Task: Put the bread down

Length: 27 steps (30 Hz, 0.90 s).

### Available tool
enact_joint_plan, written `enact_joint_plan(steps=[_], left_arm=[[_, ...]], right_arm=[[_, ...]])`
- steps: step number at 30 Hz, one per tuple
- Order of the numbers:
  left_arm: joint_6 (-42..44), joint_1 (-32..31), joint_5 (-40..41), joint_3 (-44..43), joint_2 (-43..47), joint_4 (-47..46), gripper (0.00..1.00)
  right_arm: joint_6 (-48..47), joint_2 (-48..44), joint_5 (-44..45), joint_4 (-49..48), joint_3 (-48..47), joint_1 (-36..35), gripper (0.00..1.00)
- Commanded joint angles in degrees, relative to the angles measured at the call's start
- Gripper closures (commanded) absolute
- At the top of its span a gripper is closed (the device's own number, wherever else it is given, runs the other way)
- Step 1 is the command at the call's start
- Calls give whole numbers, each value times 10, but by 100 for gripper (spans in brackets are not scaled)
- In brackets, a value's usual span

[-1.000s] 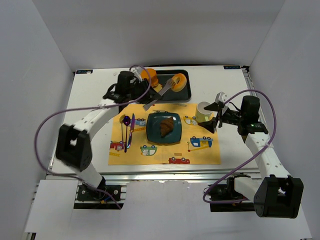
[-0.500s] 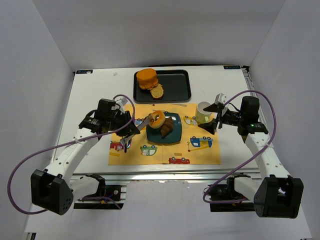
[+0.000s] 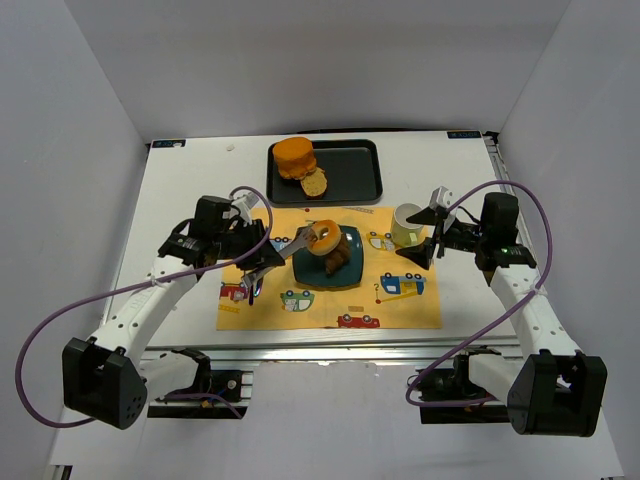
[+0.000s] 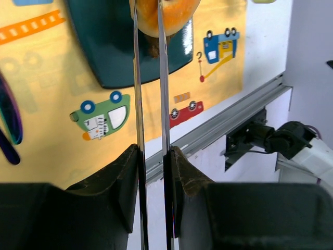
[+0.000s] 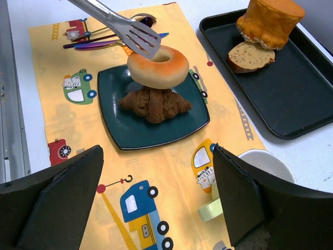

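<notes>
Since half a second ago, my left tool (image 4: pixel 154 161) has carried the ring-shaped bread (image 5: pixel 157 66) a little further over the blue plate (image 5: pixel 136 133). The bread is now right above the croissant (image 5: pixel 154 105), resting on it or just clear, I cannot tell which. The left tool is clamped on the tongs (image 5: pixel 122 28), which pinch the bread. My right tool (image 3: pixel 428 232) hangs beside the green cup (image 3: pixel 407 222) on the bench (image 3: pixel 190 190), its jaws spread wide and holding nothing.
</notes>
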<state>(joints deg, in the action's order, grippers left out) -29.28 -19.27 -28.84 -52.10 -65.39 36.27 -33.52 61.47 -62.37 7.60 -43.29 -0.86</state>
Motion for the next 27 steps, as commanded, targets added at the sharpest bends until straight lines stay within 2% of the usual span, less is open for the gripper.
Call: enact_joint_plan(steps=[1, 14, 18, 19, 20, 23, 24, 27], left_arm=[[-15, 0, -45, 3, 9, -45, 100], [8, 0, -44, -13, -17, -29, 100], [25, 0, -41, -22, -34, -22, 97], [26, 0, -40, -24, -36, -19, 94], [29, 0, -38, -29, -38, -14, 85], [40, 0, -29, -34, -40, -2, 70], [39, 0, -26, -36, -39, -2, 59], [31, 0, -28, -38, -33, -13, 53]], right_arm=[[-8, -7, -15, 6, -7, 2, 11], [-9, -1, -16, 5, -5, 2, 11], [-8, 1, -15, 3, -5, 2, 11], [-8, 2, -16, 2, -6, 2, 11], [-9, 2, -15, 1, -4, 2, 11], [-8, 3, -15, 1, -4, 2, 11], [-8, 3, -15, 1, -4, 2, 10], [-8, 5, -15, 1, -4, 2, 11]])
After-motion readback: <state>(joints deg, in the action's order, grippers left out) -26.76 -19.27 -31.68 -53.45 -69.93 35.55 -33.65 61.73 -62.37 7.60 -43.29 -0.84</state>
